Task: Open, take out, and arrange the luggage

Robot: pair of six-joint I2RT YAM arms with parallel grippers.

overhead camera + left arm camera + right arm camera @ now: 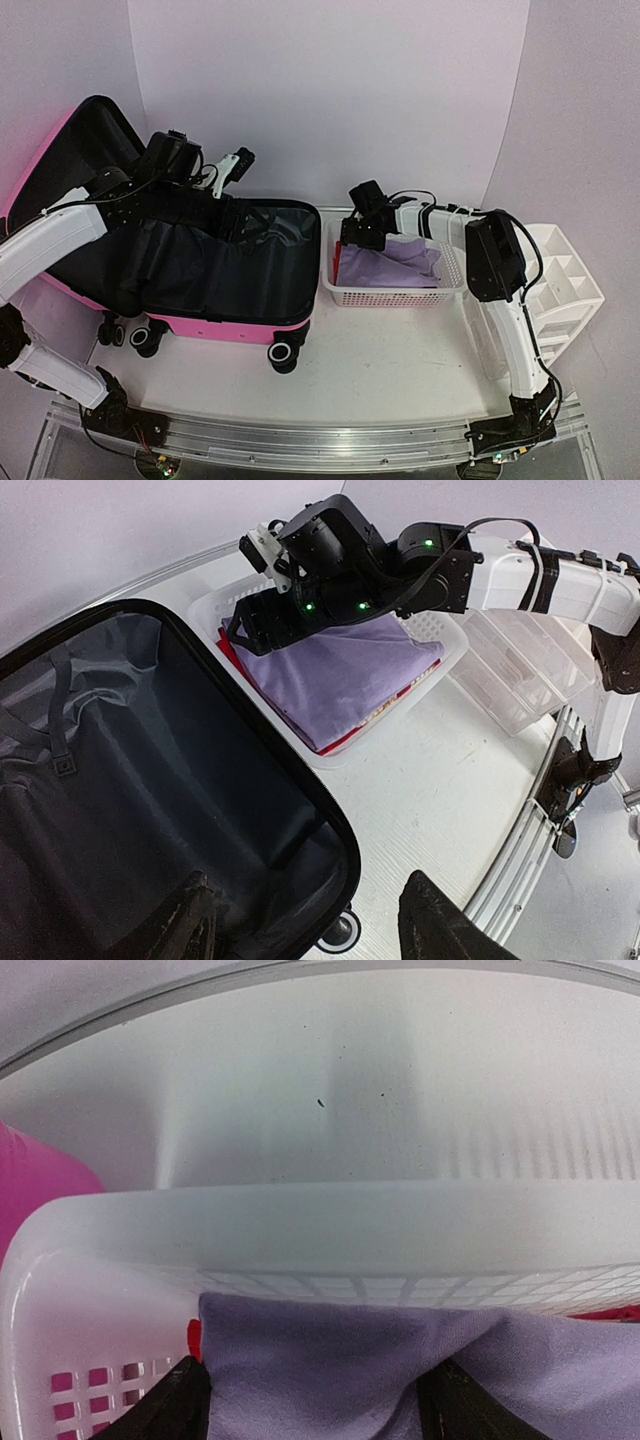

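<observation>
Top view: right gripper (pixel 352 240) is down at the left end of the white basket (pixel 390 296), centre-right of frame, on the purple cloth (pixel 400 262) lying in it. I can't read its jaw gap from up here. Left gripper (pixel 232 165) sits upper left, above the luggage (pixel 235 325), black fingers pointing down and right. The luggage is on the left of the table (pixel 400 365) and lies open. Its pink lid half is tilted up at far left. The black-lined half lies flat, its right edge just beside the basket. Black wheels (pixel 283 353) run along the near edge. The white drawer organizer (pixel 565 280) is at the right edge, beside the right arm.

Left wrist view: left gripper (pixel 310 885) fingers show at the bottom edge, spread apart, nothing between them. The luggage (pixel 150 780) lining fills the left half of the frame, with a strap and buckle (pixel 62 765) at far left. Top centre, the right gripper (pixel 262 625) rests on the far end of the purple cloth (pixel 340 675). A red item (pixel 345 742) peeks out under the cloth's near edge.

Right wrist view: right gripper (pixel 312 1380) fingers are at the bottom, wide apart. The purple cloth (pixel 300 1345) bulges between them but I see no clamp on it. The basket (pixel 300 1225) rim crosses mid-frame. The luggage (pixel 40 1190) shows as pink shell at the left edge.
</observation>
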